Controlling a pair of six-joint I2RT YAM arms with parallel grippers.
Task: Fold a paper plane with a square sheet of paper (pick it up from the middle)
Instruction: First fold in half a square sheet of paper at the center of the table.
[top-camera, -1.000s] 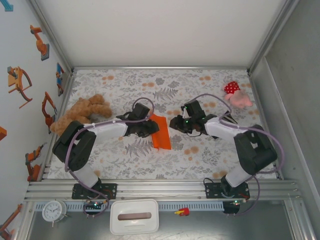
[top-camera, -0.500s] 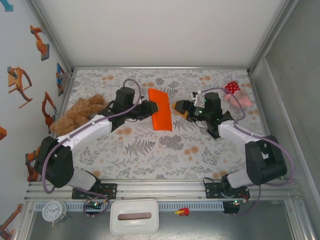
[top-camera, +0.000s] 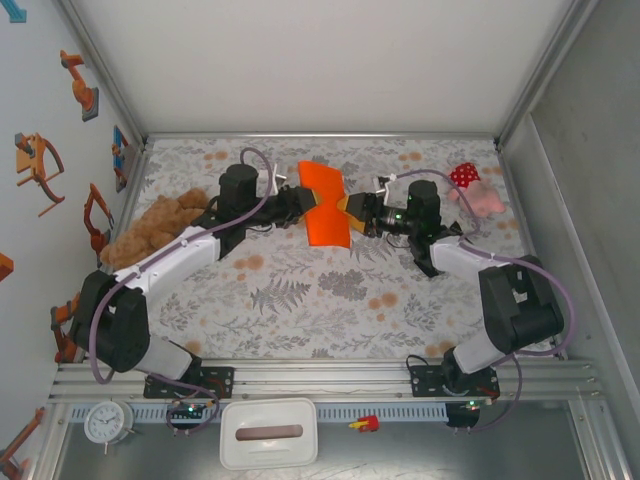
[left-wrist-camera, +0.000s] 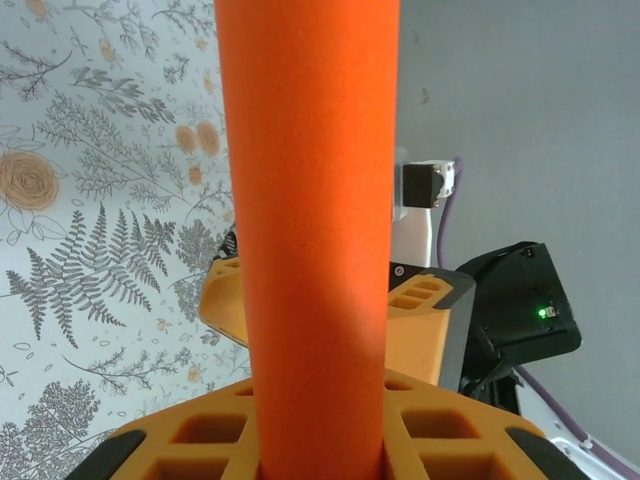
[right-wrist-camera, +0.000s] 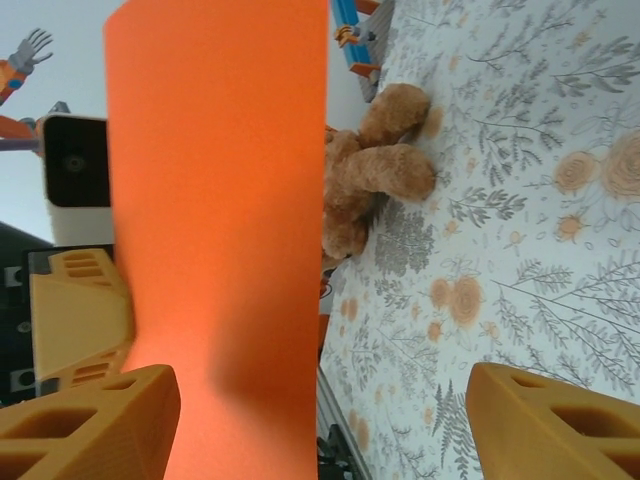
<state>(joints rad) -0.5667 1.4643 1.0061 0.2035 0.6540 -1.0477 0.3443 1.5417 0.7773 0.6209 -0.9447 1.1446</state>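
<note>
The square sheet of paper (top-camera: 325, 205), bright orange, hangs in the air above the far middle of the table. My left gripper (top-camera: 297, 205) is shut on its left edge. In the left wrist view the paper (left-wrist-camera: 310, 200) rises straight up out of the shut left gripper (left-wrist-camera: 320, 445). My right gripper (top-camera: 350, 212) stands open at the paper's right edge. In the right wrist view the paper (right-wrist-camera: 220, 220) lies close by the left finger of the right gripper (right-wrist-camera: 320, 430), with a wide gap to the other finger.
A brown teddy bear (top-camera: 160, 225) lies at the left wall, behind my left arm. A red-and-pink polka-dot plush (top-camera: 470, 190) sits at the far right. A white box (top-camera: 268, 432) and a small clock (top-camera: 107, 422) rest below the table's near rail.
My left gripper has lifted the paper off the table and carried it toward the far side. My right gripper has opened wide and moved in to the paper's right edge.
</note>
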